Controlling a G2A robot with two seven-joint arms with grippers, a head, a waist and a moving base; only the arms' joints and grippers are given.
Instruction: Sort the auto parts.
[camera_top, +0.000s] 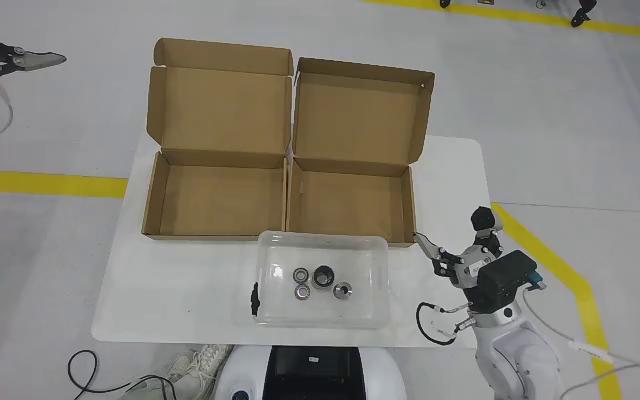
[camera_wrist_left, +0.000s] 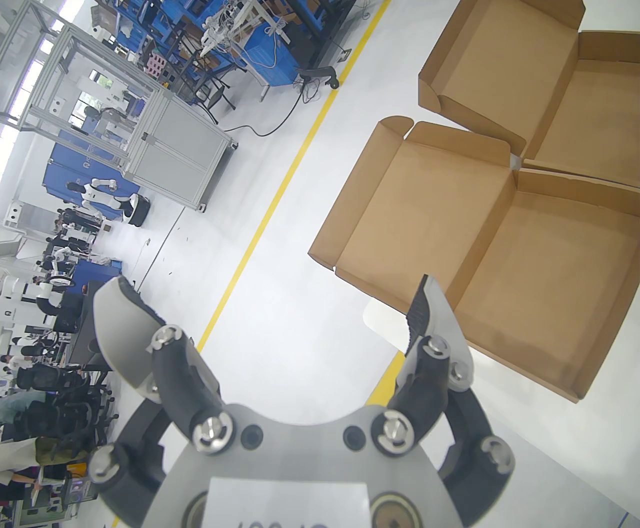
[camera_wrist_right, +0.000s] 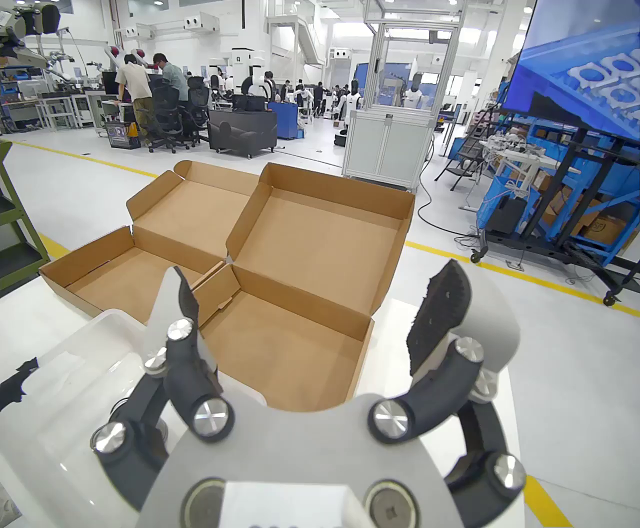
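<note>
Several small round auto parts, metal bearings and a black ring, lie in a clear plastic bin at the table's front edge. Behind the bin stand two open cardboard boxes, the left box and the right box, both bare inside. My right gripper hangs open to the right of the bin, holding nothing. In the right wrist view that gripper faces the right box, with the bin beside it. My left gripper is open and holds nothing, out over the floor left of the table, facing the boxes.
The white table has bare room to the right of the boxes. Both box lids stand folded back behind the trays. A small black piece sits at the bin's left side. Yellow floor lines run past the table.
</note>
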